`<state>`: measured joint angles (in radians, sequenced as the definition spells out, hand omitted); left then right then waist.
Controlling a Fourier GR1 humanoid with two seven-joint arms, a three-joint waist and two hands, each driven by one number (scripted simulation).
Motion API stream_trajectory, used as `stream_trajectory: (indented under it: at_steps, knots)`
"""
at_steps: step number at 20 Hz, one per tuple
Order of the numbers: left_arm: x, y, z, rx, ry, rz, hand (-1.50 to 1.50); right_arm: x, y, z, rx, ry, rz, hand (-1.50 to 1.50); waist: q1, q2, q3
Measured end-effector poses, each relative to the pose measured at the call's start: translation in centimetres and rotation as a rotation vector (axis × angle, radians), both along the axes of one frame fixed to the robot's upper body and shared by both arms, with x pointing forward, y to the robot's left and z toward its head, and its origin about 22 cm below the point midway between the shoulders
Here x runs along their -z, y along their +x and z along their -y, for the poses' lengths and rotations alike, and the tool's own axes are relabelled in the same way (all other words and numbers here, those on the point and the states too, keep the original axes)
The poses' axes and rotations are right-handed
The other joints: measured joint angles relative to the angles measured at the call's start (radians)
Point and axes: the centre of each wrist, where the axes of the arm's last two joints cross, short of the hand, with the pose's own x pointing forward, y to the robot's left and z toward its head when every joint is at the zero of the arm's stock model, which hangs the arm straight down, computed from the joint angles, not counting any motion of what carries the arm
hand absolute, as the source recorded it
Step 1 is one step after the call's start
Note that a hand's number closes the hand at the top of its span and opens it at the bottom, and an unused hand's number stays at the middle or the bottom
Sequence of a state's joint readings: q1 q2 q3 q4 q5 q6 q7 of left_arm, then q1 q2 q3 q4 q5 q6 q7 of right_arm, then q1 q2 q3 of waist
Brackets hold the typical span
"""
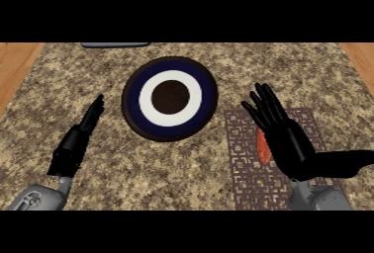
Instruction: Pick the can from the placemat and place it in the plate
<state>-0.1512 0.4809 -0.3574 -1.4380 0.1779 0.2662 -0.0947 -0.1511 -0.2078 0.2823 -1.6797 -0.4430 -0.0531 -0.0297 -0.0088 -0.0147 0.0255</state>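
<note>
Nothing is done yet: the can (262, 147) lies on the placemat (248, 163) toward the counter's right edge, mostly hidden behind the right hand (288, 143). That hand hovers over it with fingers straight and spread, holding nothing. Left hand (73, 146) rests open near the left edge, empty too. Plate (169, 99), mid-counter toward the far edge, waits bare. Grasp, lift and placing all remain, I judge.
</note>
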Motion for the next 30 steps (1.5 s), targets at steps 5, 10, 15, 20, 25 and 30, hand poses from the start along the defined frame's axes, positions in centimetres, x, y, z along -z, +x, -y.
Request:
stream_trajectory:
  at_steps: [5,10,15,20,25,30]
  knots:
    - [0.3,-0.1,-1.5,-0.038,-0.029,0.002,0.0,0.4,2.4,0.4,0.013,-0.131,-0.167,1.5,0.025,0.015,-0.02]
    - [1.2,-0.3,-1.9,-0.077,-0.093,-0.043,0.0,0.8,3.7,3.0,0.185,-0.53,-0.162,-1.5,0.028,0.015,-0.034]
    - [2.5,-1.2,-3.0,-0.099,-0.143,-0.074,0.0,3.5,2.2,0.8,0.321,-0.602,-0.107,-1.5,0.016,0.015,-0.028]
    - [3.1,-1.5,-3.9,-0.117,-0.152,-0.081,0.0,3.1,-0.2,1.7,0.393,-0.713,-0.043,-1.5,0.005,0.013,-0.027]
    - [3.3,-1.4,-4.3,-0.119,-0.159,-0.088,0.0,0.3,-1.9,3.6,0.448,-0.842,-0.041,-1.5,0.001,0.011,-0.027]
    - [3.3,-1.6,-4.3,-0.119,-0.161,-0.083,0.0,-2.4,-2.1,5.9,0.396,-1.069,-0.136,-1.5,0.004,0.011,-0.027]
